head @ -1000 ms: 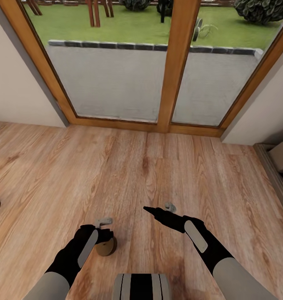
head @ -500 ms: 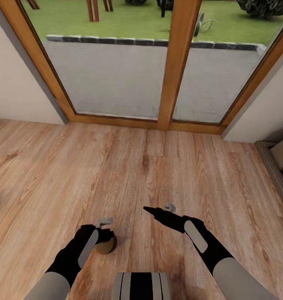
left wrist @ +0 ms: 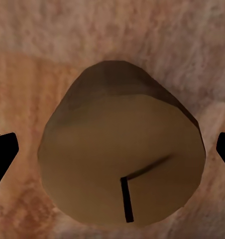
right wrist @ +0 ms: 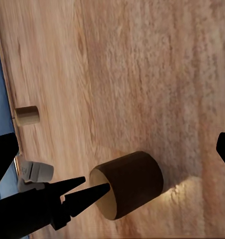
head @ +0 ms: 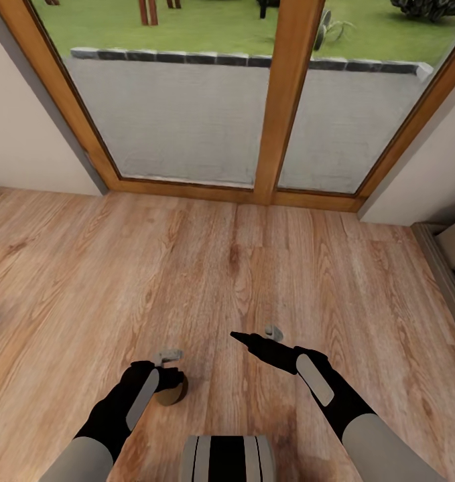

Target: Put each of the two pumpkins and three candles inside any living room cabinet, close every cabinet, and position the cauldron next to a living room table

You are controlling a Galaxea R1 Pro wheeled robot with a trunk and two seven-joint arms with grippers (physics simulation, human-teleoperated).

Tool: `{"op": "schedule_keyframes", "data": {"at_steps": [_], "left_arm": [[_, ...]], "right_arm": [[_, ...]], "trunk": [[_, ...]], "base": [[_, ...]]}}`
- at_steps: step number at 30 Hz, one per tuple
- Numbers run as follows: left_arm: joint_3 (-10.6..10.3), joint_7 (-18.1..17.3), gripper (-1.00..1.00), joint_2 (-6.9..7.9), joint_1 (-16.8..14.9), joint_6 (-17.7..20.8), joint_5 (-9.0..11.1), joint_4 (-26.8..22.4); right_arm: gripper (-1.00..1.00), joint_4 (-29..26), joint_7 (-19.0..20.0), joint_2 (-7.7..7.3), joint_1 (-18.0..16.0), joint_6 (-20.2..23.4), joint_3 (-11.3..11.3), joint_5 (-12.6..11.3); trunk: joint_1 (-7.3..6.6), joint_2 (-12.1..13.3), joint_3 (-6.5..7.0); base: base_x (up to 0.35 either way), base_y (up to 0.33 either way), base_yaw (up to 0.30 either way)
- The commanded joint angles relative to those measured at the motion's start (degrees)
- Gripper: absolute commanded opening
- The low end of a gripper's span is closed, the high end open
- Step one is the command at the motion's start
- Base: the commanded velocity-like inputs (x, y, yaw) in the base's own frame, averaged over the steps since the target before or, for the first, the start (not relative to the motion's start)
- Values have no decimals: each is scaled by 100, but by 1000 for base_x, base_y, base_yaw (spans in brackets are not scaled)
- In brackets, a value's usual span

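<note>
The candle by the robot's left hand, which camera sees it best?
The left wrist view: the candle shows large, flat top and wick clear. The right wrist view shows it whole, from the side. The head view shows it half hidden under the left end effector.

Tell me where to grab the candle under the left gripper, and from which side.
Grip the candle by its round side wall, coming straight down from above. It stands upright on the floor with its flat top and wick facing the left gripper, whose open fingers sit either side of it.
</note>
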Motion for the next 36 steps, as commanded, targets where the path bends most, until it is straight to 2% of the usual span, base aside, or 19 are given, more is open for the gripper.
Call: {"op": "schedule_keyframes", "data": {"at_steps": [1,4,11,26,27,36], "left_arm": [[-12,53,100,1,-2,16,61,-4],[-18,53,100,0,-2,16,56,-1],[-22,53,100,0,-2,16,53,18],[-9,53,100,0,-2,15,53,-1],[-7,53,-100,0,-2,15,53,-4],[-4,53,-100,0,-2,16,54,-5]], "right_arm": [[100,-3,-2,-5,-4,17,14,-32],[100,-3,-2,-5,-5,17,15,-32],[100,-3,-2,-5,-4,17,7,-32],[100,-3,-2,-5,-5,17,6,-32],[100,-3,-2,-5,-3,17,6,-32],[100,-3,-2,-5,-4,17,6,-32]], "trunk": [[-1,-2,-4],[-1,-2,-4],[17,-11,-159],[22,-14,-204],[22,-14,-204],[22,-14,-204]], "base": [[0,0,0],[0,0,0],[0,0,0],[0,0,0],[0,0,0],[0,0,0]]}}
